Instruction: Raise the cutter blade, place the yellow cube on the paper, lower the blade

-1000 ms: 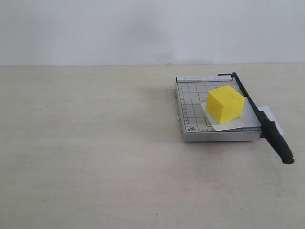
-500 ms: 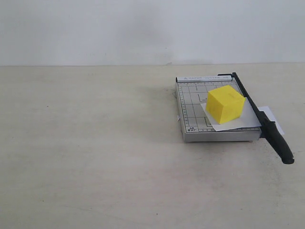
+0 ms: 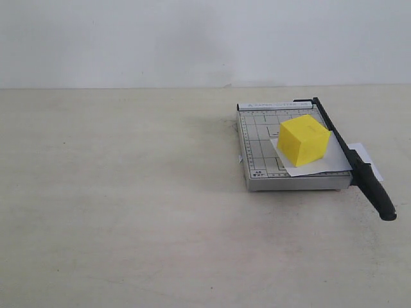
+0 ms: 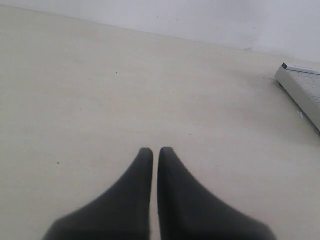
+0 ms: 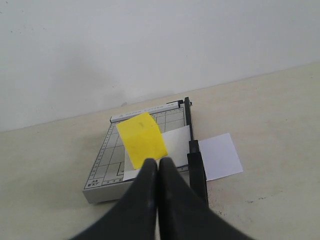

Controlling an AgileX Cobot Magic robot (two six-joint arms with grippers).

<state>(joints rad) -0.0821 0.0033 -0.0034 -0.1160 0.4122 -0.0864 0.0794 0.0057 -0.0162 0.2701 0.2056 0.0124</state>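
Lying flat, the cutter blade [image 5: 196, 165] runs lengthwise straight ahead of the closed, empty right hand [image 5: 158, 161]; left hand [image 4: 155, 150] likewise closed and empty, farther off.

My right gripper [image 5: 158, 162] hides the cutter blade [image 5: 196, 165] handle's end and part of the cutter base [image 5: 105, 167]. At three o'clock of the yellow cube [image 3: 303, 140], the blade covers some paper [image 3: 321, 164].

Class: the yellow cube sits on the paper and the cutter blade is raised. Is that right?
No. The cutter blade is lowered, flat along the cutter base, as the exterior view shows; the yellow cube does sit on the paper.
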